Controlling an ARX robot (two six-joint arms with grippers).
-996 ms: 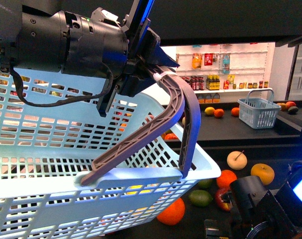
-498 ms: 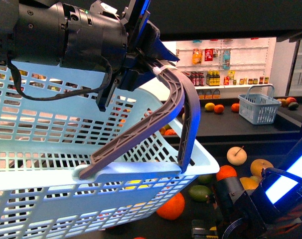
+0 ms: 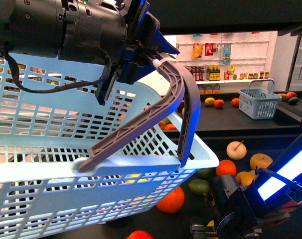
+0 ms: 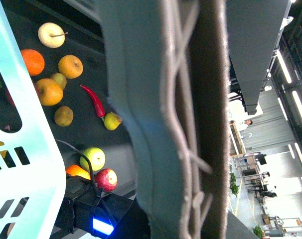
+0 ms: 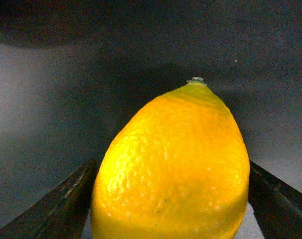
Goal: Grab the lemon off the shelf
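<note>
Lemon [image 5: 173, 169] is sitting between the right gripper [image 5: 172, 199] fingers [image 5: 61, 204], which are pressing on both its sides (clenched on it), with the dark shelf [image 3: 230, 128] surface showing behind it. Left gripper [image 3: 143, 57] is clamping the grey handle [image 3: 183, 99] of the pale blue basket [image 3: 41, 174], holding it up on the left. Oranges [image 3: 171, 199] and a green mango [image 3: 200, 186] are lying loose on the shelf.

Bright backlight, dim foreground, blurred close-ups
</note>
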